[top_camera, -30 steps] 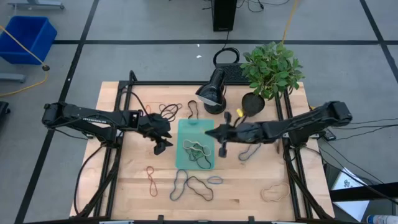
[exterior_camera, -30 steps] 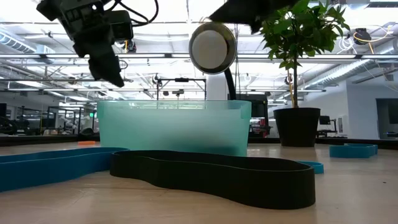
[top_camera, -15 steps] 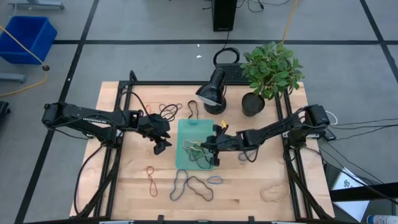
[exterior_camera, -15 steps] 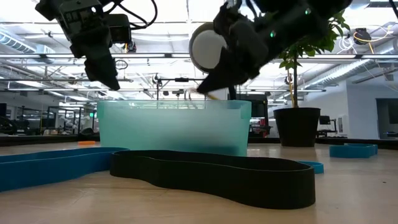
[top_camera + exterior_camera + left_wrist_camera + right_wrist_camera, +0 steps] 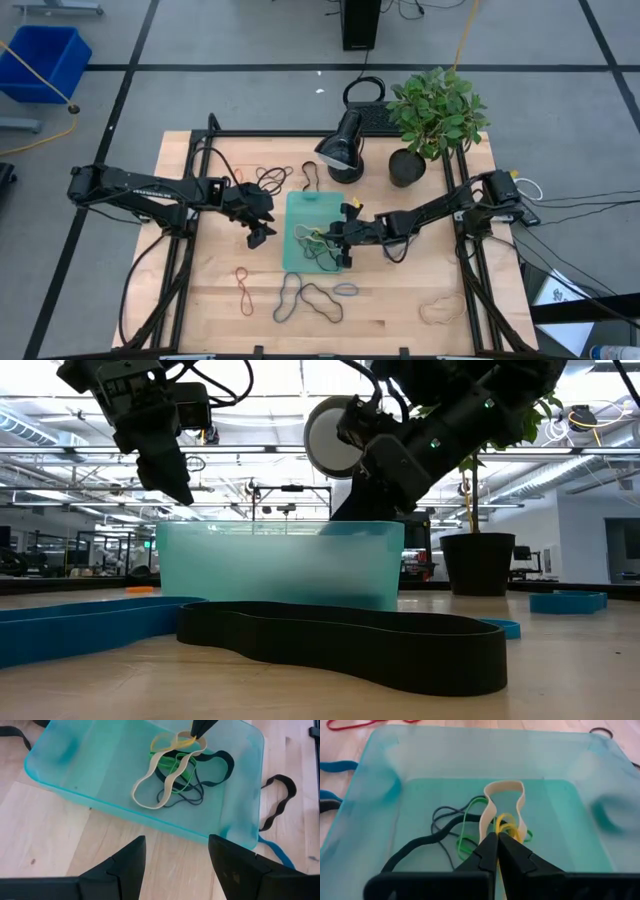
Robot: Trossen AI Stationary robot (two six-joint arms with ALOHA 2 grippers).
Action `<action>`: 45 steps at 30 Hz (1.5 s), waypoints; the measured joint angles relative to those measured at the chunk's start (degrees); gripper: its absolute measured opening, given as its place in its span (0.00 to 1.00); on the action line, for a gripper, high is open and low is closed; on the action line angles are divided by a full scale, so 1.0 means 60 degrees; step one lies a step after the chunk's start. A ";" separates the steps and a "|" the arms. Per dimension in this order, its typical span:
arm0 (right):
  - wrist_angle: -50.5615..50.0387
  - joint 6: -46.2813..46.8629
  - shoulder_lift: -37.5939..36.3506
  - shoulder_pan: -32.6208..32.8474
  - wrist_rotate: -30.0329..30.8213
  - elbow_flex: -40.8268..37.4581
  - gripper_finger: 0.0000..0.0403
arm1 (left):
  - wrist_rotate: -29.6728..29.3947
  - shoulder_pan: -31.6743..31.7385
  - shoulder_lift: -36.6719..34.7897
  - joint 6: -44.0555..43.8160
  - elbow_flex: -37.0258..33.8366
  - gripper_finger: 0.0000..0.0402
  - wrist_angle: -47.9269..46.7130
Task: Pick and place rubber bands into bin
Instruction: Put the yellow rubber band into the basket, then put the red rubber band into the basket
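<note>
The right hand [image 5: 496, 838] is down inside the bin [image 5: 296, 205], its fingers pinched together on a yellow rubber band [image 5: 506, 821] atop the tan, green and black rubber bands [image 5: 170, 772]. The left hand [image 5: 262, 233] hovers beside the bin over the counter [image 5: 210, 290], fingers spread wide, empty. No readable writing shows.

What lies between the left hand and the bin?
Only bare wooden tabletop: the left wrist view shows the left hand open, short of the bin's near wall, with no band on that strip.

bins [image 5: 301, 204]: 2 | arms: 2 | potted plants [image 5: 436, 112]: 1 | lamps [image 5: 341, 146]: 1
</note>
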 joint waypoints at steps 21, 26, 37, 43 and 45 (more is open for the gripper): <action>0.0061 -0.0315 -0.0757 -0.0002 0.0024 -0.0004 0.41 | -0.0686 -0.0669 0.0004 0.1237 0.0089 0.56 -0.1029; -0.0133 -0.0858 -0.1848 -0.0053 0.0091 -0.0004 0.49 | -0.0948 -0.1087 0.0004 0.0969 0.0637 0.56 -0.2945; -0.1023 -0.1033 -0.3004 -0.0383 0.0647 -0.0015 0.50 | -0.1031 -0.3034 0.0463 -0.0957 0.0747 0.56 -0.3773; -0.1008 -0.1033 -0.3007 -0.0407 0.0684 -0.0227 0.50 | -0.1422 -0.3943 0.1319 -0.1727 0.0743 0.56 -0.3855; -0.1011 -0.1030 -0.3007 -0.0407 0.0793 -0.0349 0.51 | -0.1388 -0.4117 0.1678 -0.1876 0.0743 0.56 -0.3865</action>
